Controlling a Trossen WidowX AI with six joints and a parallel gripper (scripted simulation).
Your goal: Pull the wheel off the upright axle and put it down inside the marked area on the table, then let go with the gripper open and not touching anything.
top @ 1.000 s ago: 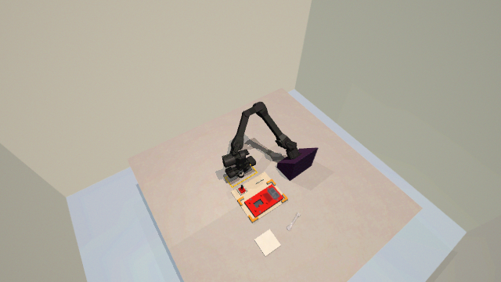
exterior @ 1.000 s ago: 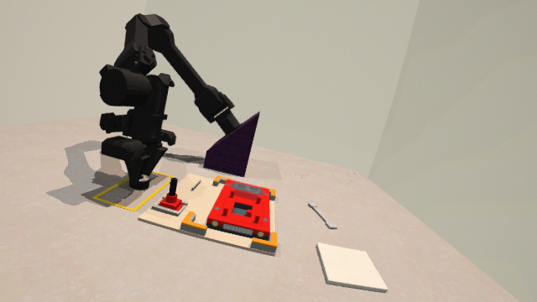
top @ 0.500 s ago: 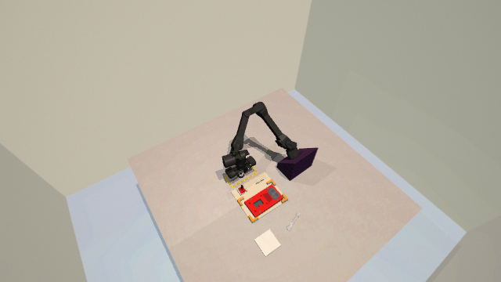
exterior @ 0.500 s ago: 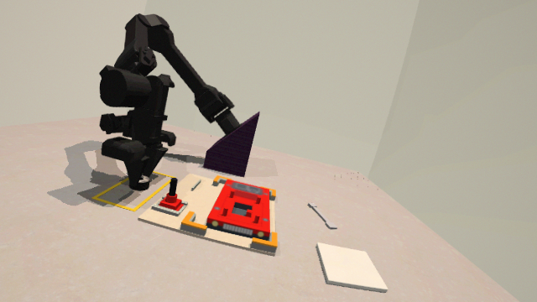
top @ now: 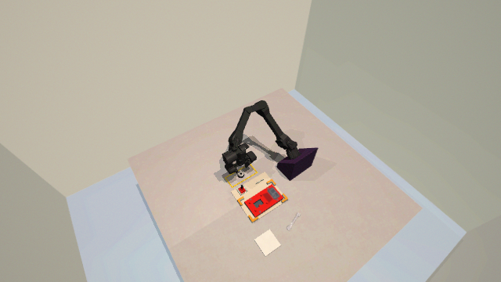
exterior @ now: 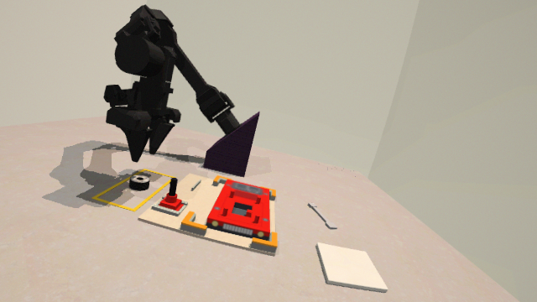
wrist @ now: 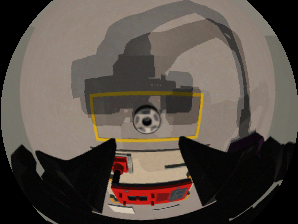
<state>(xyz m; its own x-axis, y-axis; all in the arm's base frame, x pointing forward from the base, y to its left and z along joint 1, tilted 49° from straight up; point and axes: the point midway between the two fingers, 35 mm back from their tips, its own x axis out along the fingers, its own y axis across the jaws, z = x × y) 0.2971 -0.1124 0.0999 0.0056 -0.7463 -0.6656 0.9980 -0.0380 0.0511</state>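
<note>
The black wheel with a light hub [top: 240,175] [exterior: 139,184] [wrist: 147,130] lies flat on the table inside the yellow marked outline [top: 232,186] [exterior: 113,204] [wrist: 147,93]. My gripper [exterior: 144,156] [wrist: 147,142] is open and empty. Its fingertips are above the wheel with a gap below them, touching nothing. The upright black axle [top: 242,187] [exterior: 173,186] [wrist: 116,176] stands bare on its red base, beside the outline.
A beige board [exterior: 197,203] carries the axle base, a small grey pin [exterior: 196,184] and a red car body [top: 252,209] [exterior: 262,203] between orange corners. A wrench [top: 293,222] [exterior: 322,216] and a pale square tile [top: 268,243] [exterior: 351,266] lie beyond. A dark purple wedge [top: 297,164] [exterior: 232,153] is at the arm's base.
</note>
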